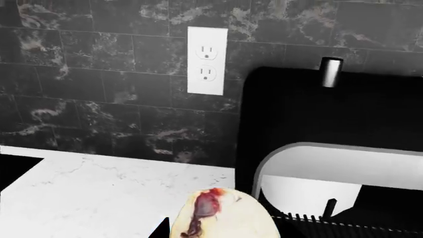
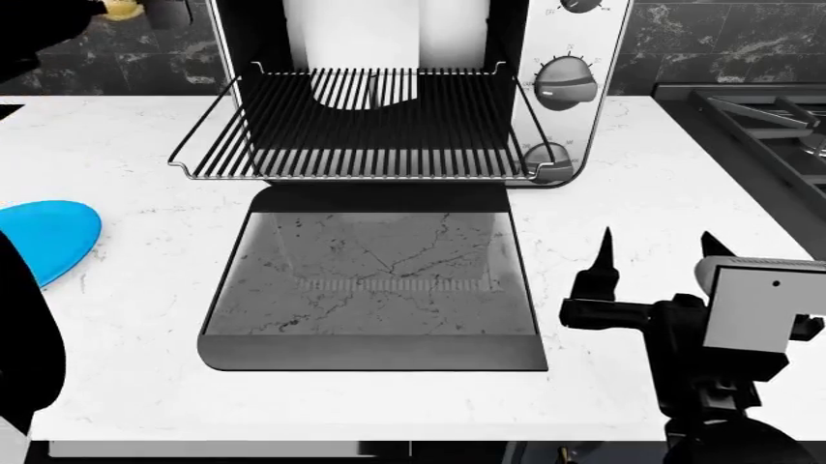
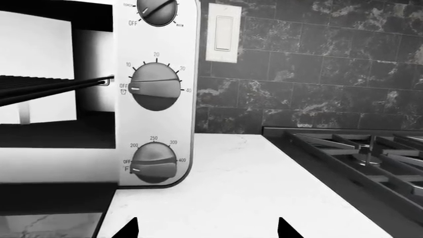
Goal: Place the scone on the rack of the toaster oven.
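Observation:
The scone [image 1: 225,212], pale cream with a dark red berry streak, sits between my left gripper's [image 1: 221,234] jaws; one black fingertip [image 1: 162,229] shows beside it. In the head view the scone [image 2: 123,8] is a yellow spot at the top left corner, left of the toaster oven [image 2: 577,48]. The oven's glass door [image 2: 374,280] lies open flat on the counter. The rack [image 2: 374,126] is pulled out over it and is bare. In the left wrist view the oven's dark side [image 1: 310,109] is close, with rack wires [image 1: 310,217] low. My right gripper [image 2: 657,244] is open and empty, to the right of the door.
A blue plate [image 2: 45,232] lies on the white counter [image 2: 645,193] at the left. Grey stove grates [image 2: 761,116] stand at the right, also in the right wrist view [image 3: 370,153]. The oven knobs [image 3: 155,89] face my right gripper [image 3: 206,230]. A wall outlet [image 1: 207,60] is on the dark tile wall.

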Robot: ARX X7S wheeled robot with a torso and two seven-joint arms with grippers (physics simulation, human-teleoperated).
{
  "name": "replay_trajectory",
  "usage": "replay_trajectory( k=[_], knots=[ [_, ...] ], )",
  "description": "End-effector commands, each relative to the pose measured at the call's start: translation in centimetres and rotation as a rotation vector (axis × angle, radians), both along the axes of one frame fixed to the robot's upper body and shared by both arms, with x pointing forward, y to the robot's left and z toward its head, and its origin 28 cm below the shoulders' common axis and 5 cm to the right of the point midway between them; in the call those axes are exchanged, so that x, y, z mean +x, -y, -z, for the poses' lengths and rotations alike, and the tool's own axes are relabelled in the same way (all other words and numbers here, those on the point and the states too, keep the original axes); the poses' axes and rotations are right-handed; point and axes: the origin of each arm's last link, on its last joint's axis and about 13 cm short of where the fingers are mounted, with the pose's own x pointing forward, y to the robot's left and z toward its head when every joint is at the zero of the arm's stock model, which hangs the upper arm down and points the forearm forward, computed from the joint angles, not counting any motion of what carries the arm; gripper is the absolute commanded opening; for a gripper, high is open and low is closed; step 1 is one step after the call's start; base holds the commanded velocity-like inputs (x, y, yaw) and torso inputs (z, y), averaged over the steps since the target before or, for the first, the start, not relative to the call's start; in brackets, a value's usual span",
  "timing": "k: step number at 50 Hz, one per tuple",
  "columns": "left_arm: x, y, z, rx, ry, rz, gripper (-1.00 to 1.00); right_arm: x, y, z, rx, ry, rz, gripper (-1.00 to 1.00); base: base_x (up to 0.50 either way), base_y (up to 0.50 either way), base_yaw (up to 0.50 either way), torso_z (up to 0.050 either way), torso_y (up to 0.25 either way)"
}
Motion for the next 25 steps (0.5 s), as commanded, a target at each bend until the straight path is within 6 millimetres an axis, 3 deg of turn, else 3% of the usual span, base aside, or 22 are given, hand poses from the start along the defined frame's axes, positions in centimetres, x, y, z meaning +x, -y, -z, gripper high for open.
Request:
replay_trajectory(
  k=[1, 25],
  knots=[
    [-0.9, 2.3, -0.6, -0.003, 0.004, 0.099, -1.0, 0.1, -0.1, 0.1, 0.001, -0.002, -0.004, 1.0, 0.0, 0.0, 0.0, 0.0, 0.0],
    [-3.0, 6.1, 0.5, 0.016, -0.02, 0.26, -1.0, 0.1, -0.1, 0.3, 0.011, 0.003, -0.004, 1.0, 0.0, 0.0, 0.0, 0.0, 0.0]
  ],
)
